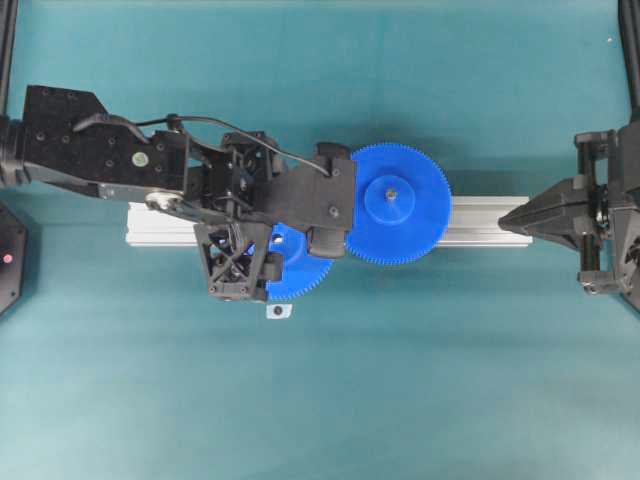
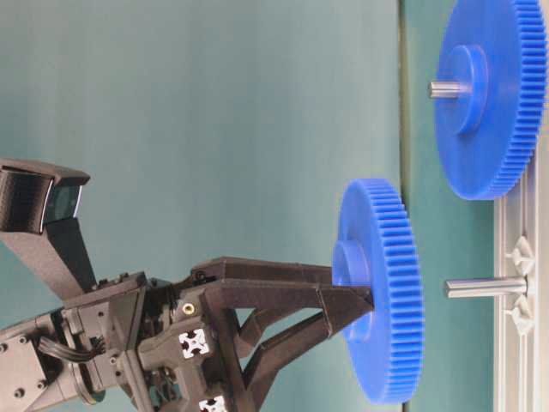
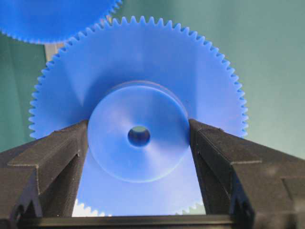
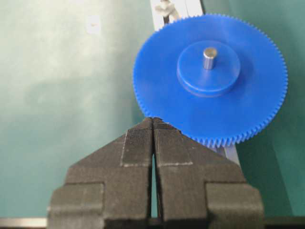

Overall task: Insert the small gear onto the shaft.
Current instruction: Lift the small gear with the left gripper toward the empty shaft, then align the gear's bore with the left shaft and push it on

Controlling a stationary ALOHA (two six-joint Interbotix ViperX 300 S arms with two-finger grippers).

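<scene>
Left gripper (image 3: 138, 143) clamps small gear (image 3: 138, 86) by its hub; shaft (image 2: 485, 287) lies ahead, slightly off the bore's axis; right gripper (image 4: 153, 125) shut, empty.

No legible text or labels anywhere.

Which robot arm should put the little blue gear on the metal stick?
The left. Its gripper already grips the small gear by the hub, facing the shaft. The right gripper is shut, empty, beside the larger gear.

Open gap separates the small gear (image 2: 377, 292) from the shaft (image 2: 485, 287) (larger gear (image 2: 493, 94) sits aside).
</scene>
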